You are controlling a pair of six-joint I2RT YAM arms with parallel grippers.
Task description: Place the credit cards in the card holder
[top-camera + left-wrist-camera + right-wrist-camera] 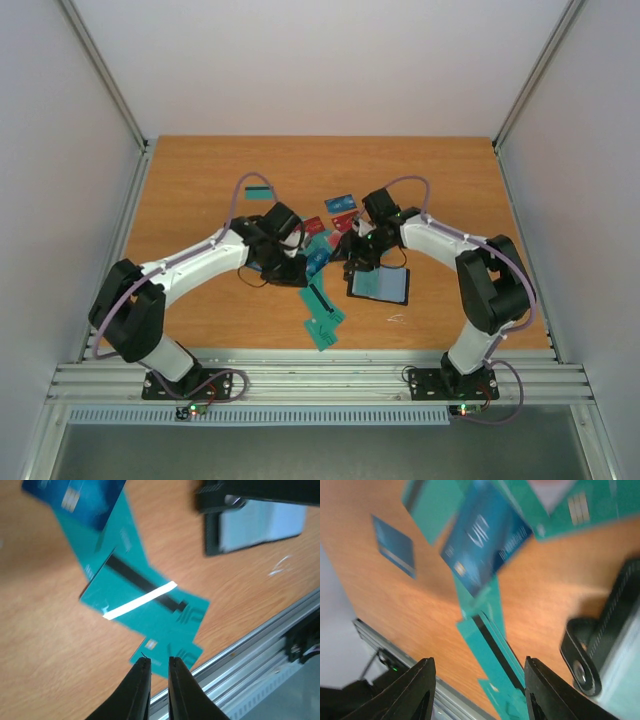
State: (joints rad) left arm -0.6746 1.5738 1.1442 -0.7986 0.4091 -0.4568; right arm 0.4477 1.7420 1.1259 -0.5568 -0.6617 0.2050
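Teal credit cards (322,312) are strewn overlapping at the middle of the wooden surface (200,170), and the black card holder (380,285) is laid open just to their right. The left hand (159,661) is held over the teal cards with its fingers narrowly parted and nothing between them, while the right hand (479,664) is spread wide and empty.

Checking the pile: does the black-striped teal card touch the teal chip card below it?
Touching: the left wrist view shows the black-striped teal card overlapping the teal chip card, no gap between them.
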